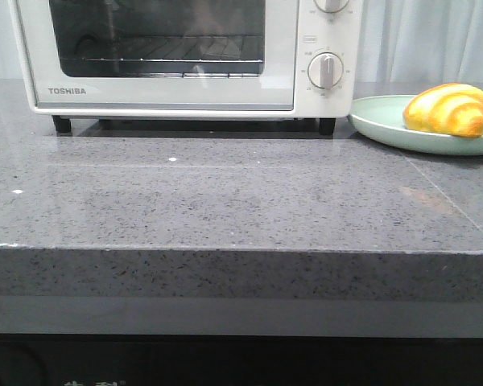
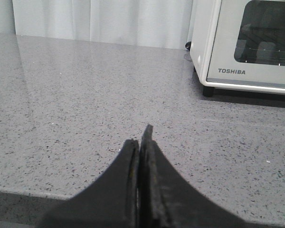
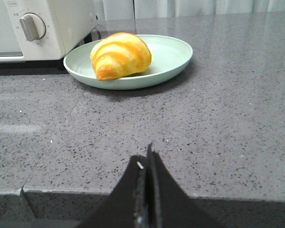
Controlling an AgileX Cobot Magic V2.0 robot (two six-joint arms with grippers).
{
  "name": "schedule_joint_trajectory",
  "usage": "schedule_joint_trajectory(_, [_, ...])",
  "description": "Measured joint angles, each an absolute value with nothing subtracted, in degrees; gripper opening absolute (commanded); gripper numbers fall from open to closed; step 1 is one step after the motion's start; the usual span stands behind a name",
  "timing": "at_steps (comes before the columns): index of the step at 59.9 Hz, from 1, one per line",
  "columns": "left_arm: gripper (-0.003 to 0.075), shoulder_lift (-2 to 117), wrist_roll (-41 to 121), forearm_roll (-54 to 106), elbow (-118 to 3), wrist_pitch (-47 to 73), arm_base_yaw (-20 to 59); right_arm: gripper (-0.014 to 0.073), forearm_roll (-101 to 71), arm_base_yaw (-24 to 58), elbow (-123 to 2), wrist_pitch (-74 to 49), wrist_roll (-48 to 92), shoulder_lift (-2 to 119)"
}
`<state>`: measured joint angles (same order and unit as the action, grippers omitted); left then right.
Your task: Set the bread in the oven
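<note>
The right end effector (image 3: 148, 164), pressed closed and empty over the tabletop (image 3: 237, 118), is the nearer arm to the bread (image 3: 120, 55), which lies ahead and slightly left on a green plate (image 3: 173, 57), long axis crosswise, beside the closed oven (image 3: 47, 28), while the left end effector (image 2: 141, 142) is likewise closed and empty.

- "TOSHIBA" in dark capitals on the lower left door frame of the white glass-windowed countertop oven (image 1: 165, 52) ahead of me
- Same "TOSHIBA" mark seen from my left wrist
- Dial scale markings: too small to read
</note>
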<state>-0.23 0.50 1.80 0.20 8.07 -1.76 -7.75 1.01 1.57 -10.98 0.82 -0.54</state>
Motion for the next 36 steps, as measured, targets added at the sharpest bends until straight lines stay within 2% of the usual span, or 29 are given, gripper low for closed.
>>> schedule_joint_trajectory(36, [-0.002,-0.2,0.5,1.8,0.2,8.1,-1.8,-0.006,-7.8,1.0,1.6,-11.0,0.8,-0.5])
